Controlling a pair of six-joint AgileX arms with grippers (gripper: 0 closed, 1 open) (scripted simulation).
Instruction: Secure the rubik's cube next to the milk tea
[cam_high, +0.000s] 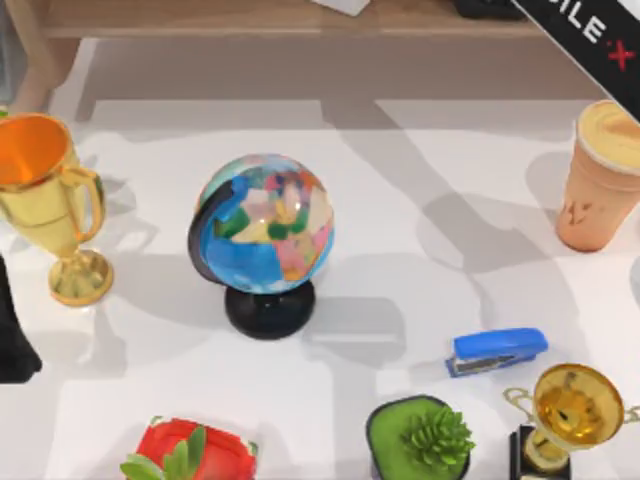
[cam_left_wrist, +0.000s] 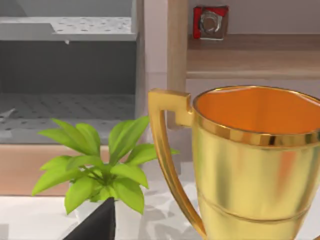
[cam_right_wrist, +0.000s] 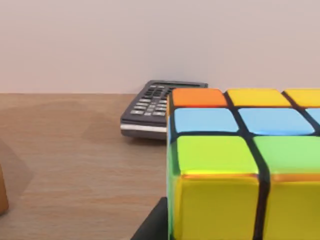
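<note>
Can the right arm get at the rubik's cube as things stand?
Probably yes. In the right wrist view the rubik's cube sits very close to the camera, on a wooden surface in front of a calculator, with nothing between. Whether the fingers already hold it cannot be told.

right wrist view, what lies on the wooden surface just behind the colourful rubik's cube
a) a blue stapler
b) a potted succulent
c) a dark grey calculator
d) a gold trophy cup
c: a dark grey calculator with rows of keys lies flat behind the rubik's cube on the wooden surface.
</note>
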